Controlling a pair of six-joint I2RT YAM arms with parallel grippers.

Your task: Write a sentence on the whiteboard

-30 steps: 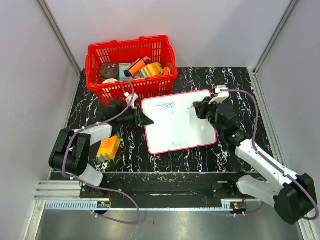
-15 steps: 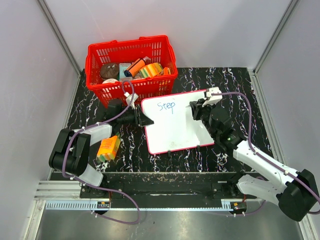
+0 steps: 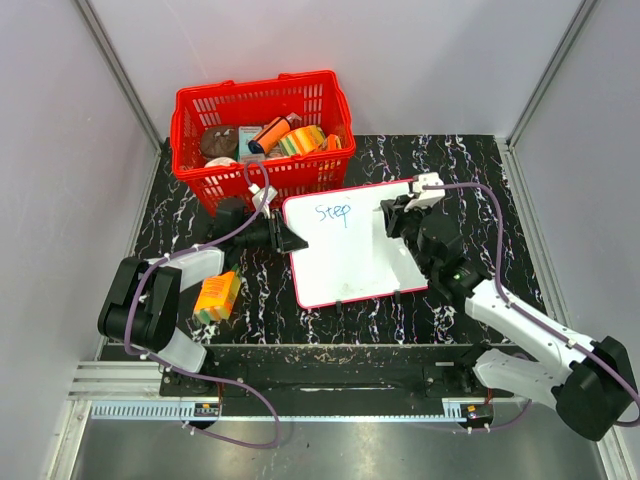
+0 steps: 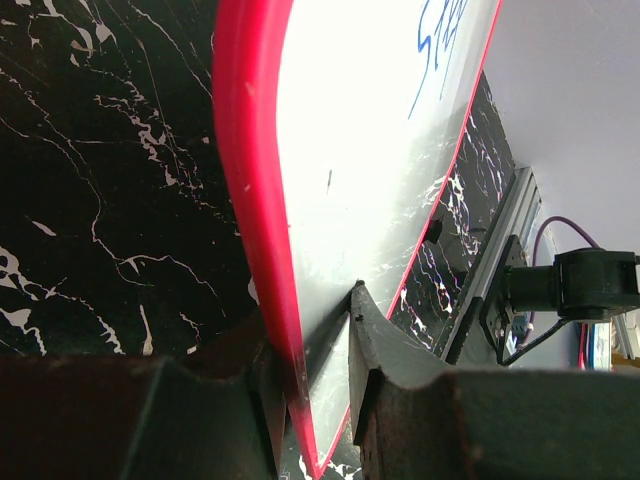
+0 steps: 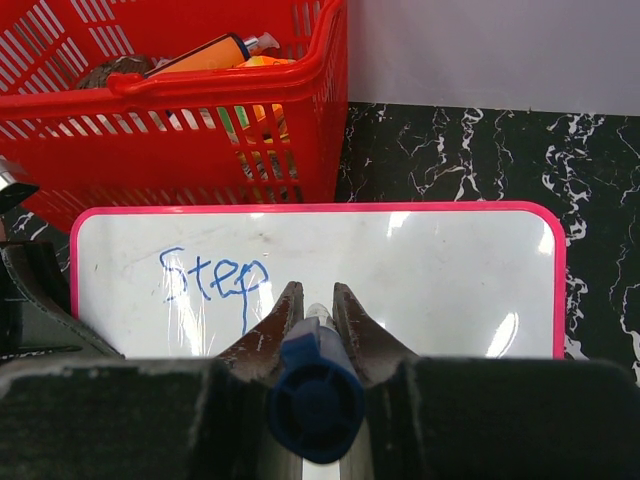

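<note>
While left gripper (image 3: 288, 240) clamps whiteboard (image 3: 350, 265) edge to steady it, right gripper (image 5: 311, 297) pinches blue marker (image 5: 314, 395) over whiteboard, seemingly poised to extend sentence (image 5: 213, 277).

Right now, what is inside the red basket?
The basket holds an orange tube, a brown round item and a striped multicoloured pack. Whatever lies beneath them is covered, and the basket's walls hide the lower part.

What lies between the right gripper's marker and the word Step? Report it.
Only bare whiteboard: in the right wrist view, the marker in the right gripper sits just right of Step.
</note>
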